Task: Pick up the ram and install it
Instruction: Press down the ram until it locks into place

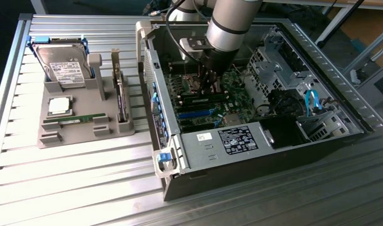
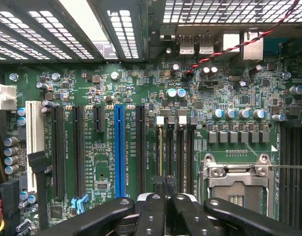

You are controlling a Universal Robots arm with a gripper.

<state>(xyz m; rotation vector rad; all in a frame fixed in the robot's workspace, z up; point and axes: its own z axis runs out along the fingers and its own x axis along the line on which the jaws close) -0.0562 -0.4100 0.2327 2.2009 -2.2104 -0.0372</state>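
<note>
A long green ram stick lies flat in the grey holder tray, on the exterior view's left, outside the computer case. My gripper reaches down into the open case over the motherboard, far from that stick. In the wrist view the gripper is shut, its black fingertips pressed together just above the row of memory slots. I cannot tell whether anything thin sits between the fingers.
The tray also holds a hard drive, a square silver processor chip and an upright card with a metal bracket. The processor socket lies beside the memory slots. Case walls and drive cages surround the arm.
</note>
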